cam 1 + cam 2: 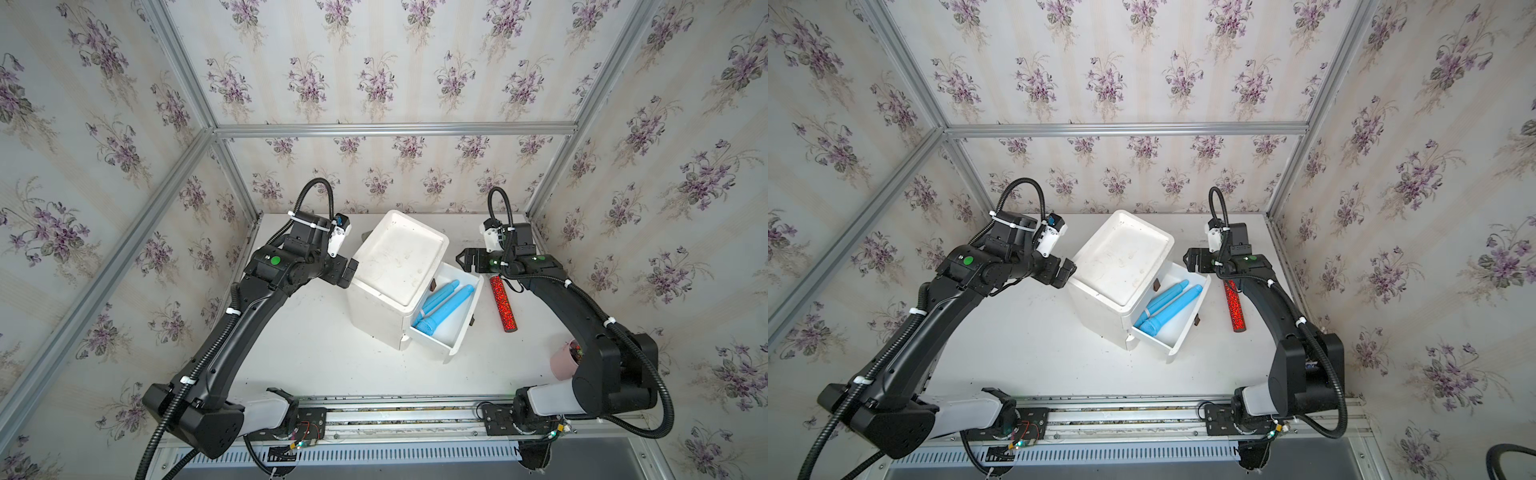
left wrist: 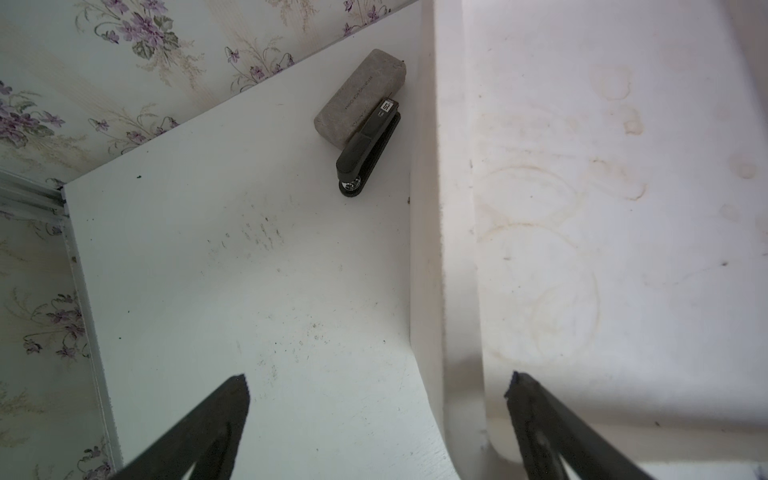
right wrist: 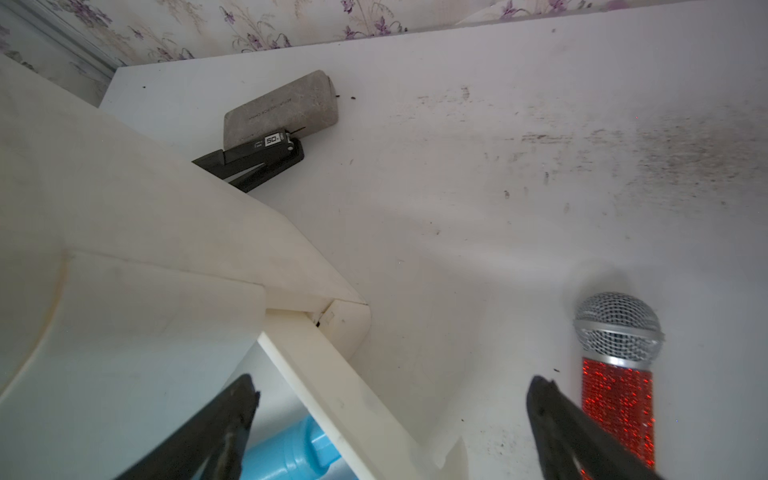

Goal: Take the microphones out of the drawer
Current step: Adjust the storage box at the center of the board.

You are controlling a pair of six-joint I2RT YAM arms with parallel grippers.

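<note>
Finding: the red microphone (image 1: 503,304) is lying on the table (image 1: 316,357), outside the open drawer (image 1: 455,320) and just to its right in both top views. Its long axis is running top to bottom of the frame, with the grille end uppermost under the right wrist. The right gripper (image 1: 461,258), the nearer claw, is hanging up and left of that grille, spread wide and gripping nothing. The left gripper (image 1: 351,272) is likewise gaping empty beside the cabinet (image 1: 395,257). Judgement: the extraction is looking complete.
</note>
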